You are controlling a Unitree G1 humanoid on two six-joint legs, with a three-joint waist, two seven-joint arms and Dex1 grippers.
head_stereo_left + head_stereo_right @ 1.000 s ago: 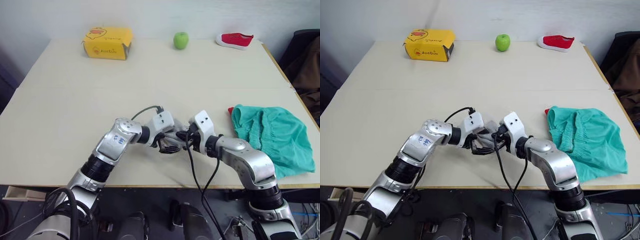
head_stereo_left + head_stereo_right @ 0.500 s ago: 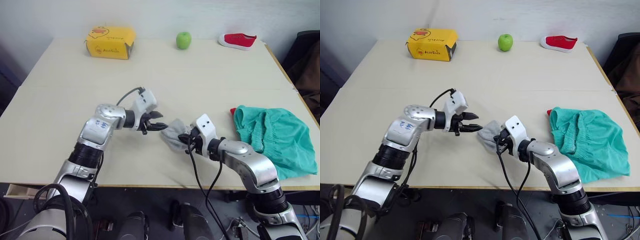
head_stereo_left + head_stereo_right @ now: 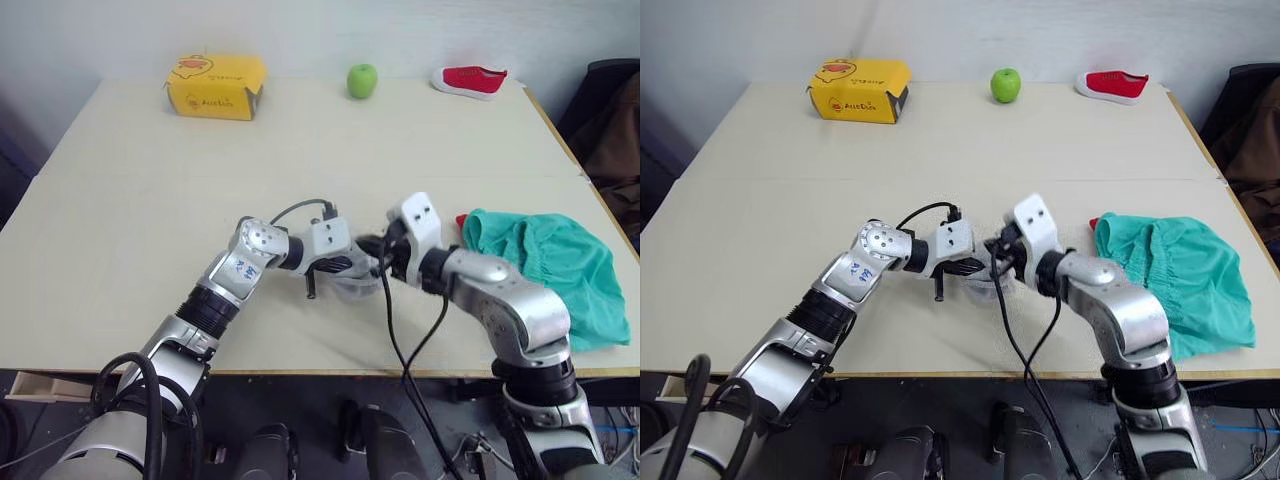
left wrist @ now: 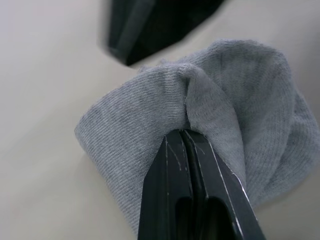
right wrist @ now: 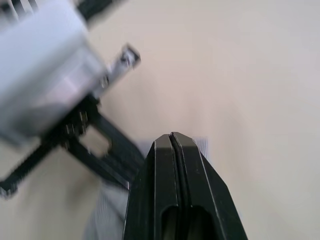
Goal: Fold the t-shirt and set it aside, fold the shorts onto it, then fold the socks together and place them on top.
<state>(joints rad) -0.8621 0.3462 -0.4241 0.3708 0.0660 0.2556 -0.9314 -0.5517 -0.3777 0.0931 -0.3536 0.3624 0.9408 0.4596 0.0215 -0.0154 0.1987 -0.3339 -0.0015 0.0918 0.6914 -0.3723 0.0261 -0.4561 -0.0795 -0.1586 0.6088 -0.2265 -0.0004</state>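
Socks (image 4: pixel 210 110), light grey knit, lie bunched on the table (image 3: pixel 150 200) right where the two grippers meet, near the front edge; the left gripper (image 4: pixel 184 137) has its two black fingers pressed flat together with a fold of the grey knit pinched at their tips, the rest of the fabric billowing round and beyond them; the right gripper (image 5: pixel 172 140) comes in from the opposite side, its fingers also closed tight with no gap, their tips over the edge of the grey fabric, though whether any knit is caught between them cannot be told; the left gripper's body sits just beside those tips. Shorts (image 3: pixel 545 265), teal with a gathered waistband, lie crumpled just past the right arm's elbow, near the table's right edge; a sliver of the red t-shirt (image 3: pixel 462 220) peeks out at their far-left corner. Well beyond both grippers, along the far edge, stand a yellow box (image 3: pixel 215 86), a green apple (image 3: pixel 362 80) and a small red shoe (image 3: pixel 470 79).
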